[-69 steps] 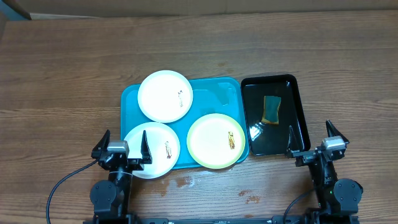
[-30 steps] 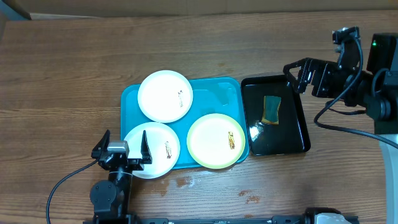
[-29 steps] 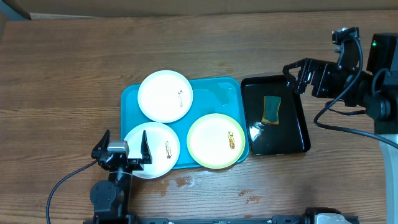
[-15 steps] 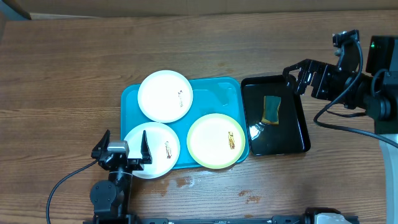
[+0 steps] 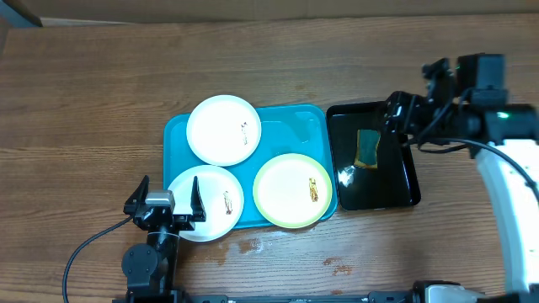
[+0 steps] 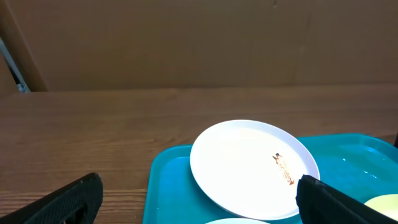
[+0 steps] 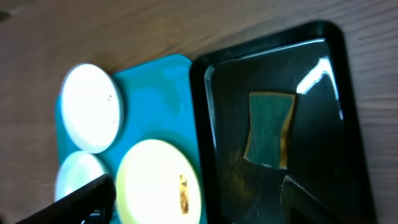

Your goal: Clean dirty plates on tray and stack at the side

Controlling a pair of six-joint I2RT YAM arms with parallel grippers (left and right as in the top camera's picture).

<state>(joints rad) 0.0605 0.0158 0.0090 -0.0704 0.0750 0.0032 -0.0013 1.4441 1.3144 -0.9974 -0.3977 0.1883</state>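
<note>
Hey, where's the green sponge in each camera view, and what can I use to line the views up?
Overhead: the sponge lies right of centre, in the upper half of the black tray.
Left wrist: not in view.
Right wrist: the sponge lies right of centre, inside the black tray.
Shared landmark: the turquoise tray shows in all three views.
</note>
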